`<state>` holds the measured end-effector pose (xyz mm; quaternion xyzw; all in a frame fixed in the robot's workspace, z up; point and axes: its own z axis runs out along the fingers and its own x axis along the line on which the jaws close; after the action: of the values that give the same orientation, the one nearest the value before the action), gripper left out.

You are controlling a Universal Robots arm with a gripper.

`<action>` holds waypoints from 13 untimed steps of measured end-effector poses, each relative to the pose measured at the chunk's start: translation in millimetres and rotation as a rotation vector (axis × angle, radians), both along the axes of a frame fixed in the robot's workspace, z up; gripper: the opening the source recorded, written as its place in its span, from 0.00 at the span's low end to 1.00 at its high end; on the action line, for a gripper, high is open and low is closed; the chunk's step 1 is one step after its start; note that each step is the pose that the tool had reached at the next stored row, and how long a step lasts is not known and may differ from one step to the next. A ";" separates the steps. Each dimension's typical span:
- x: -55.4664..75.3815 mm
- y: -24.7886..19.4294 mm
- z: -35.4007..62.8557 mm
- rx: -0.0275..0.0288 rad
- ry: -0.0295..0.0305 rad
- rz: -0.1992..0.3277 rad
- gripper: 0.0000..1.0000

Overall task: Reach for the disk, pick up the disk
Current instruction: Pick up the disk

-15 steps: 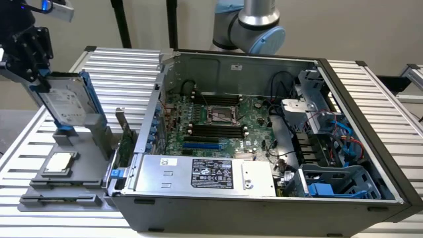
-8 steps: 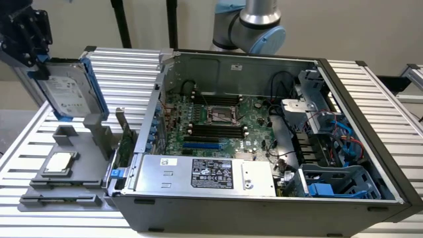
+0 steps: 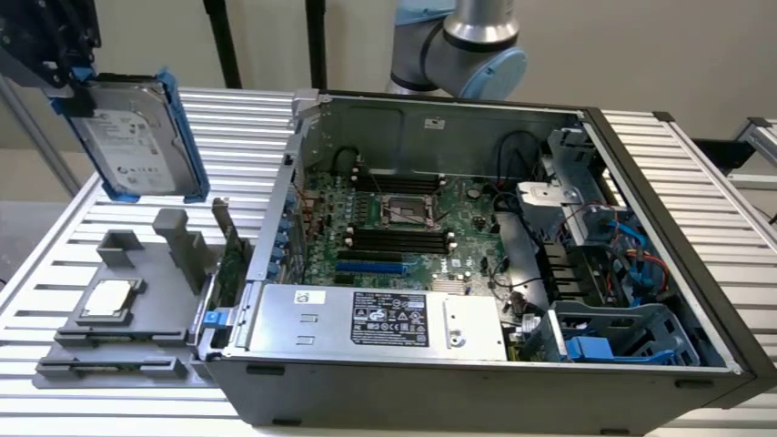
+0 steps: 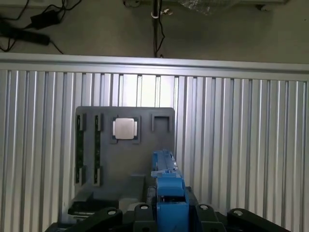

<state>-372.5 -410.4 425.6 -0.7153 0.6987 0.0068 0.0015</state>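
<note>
The disk [image 3: 134, 141], a silver-grey hard drive with a white label and a bright blue carrier frame, hangs upright in the air at the exterior view's upper left, above the slatted table. My gripper [image 3: 71, 86] is shut on its top end, black fingers clamping the blue frame. In the wrist view the blue frame edge of the disk [image 4: 169, 191] sticks out between the black fingers of my gripper [image 4: 170, 217], with the table far below it.
A grey tray [image 3: 73, 350] lies under the disk, carrying a small square silver chip [image 3: 109, 296], also seen as chip [image 4: 125, 128]. The open computer case [image 3: 401, 373] stands to the exterior view's right, with a silver box [image 3: 377, 319] inside near its front.
</note>
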 end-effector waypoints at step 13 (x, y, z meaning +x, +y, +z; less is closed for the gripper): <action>59.1 -6.4 58.6 0.0027 0.0078 0.000 0.33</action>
<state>-313.3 -416.8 484.3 -0.7153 0.6987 0.0105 -0.0002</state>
